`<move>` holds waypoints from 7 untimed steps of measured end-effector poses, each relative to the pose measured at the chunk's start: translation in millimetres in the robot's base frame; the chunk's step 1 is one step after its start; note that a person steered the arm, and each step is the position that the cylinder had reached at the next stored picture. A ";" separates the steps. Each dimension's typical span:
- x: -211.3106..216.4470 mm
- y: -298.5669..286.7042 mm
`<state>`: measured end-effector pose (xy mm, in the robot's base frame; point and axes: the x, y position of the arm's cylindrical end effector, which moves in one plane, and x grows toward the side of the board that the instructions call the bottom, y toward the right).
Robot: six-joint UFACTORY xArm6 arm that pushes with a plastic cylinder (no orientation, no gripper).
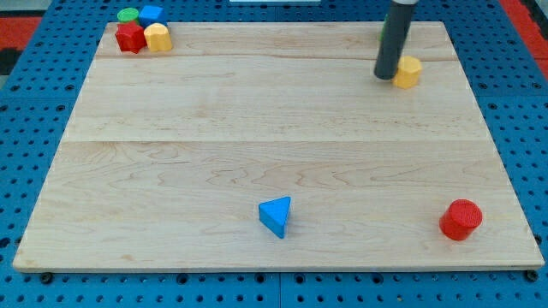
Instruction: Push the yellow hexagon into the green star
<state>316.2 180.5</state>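
A yellow hexagon (408,72) lies near the view's top right of the wooden board (257,162). My tip (385,77) rests on the board right against the hexagon's left side. The dark rod rises from the tip toward the view's top. Only a thin green sliver, the green star (382,33), shows along the rod's left edge, just above the hexagon; the rod hides the rest of it.
A cluster sits at the top left corner: a green round block (128,14), a blue block (151,13), a red star (130,38) and a second yellow block (157,38). A blue triangle (276,216) lies at the bottom middle. A red cylinder (461,219) stands at the bottom right.
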 end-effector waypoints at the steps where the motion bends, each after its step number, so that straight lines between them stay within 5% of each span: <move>1: 12.2 -11.0; 3: 57.4 23.9; 7: 6.5 26.3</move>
<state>322.7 206.8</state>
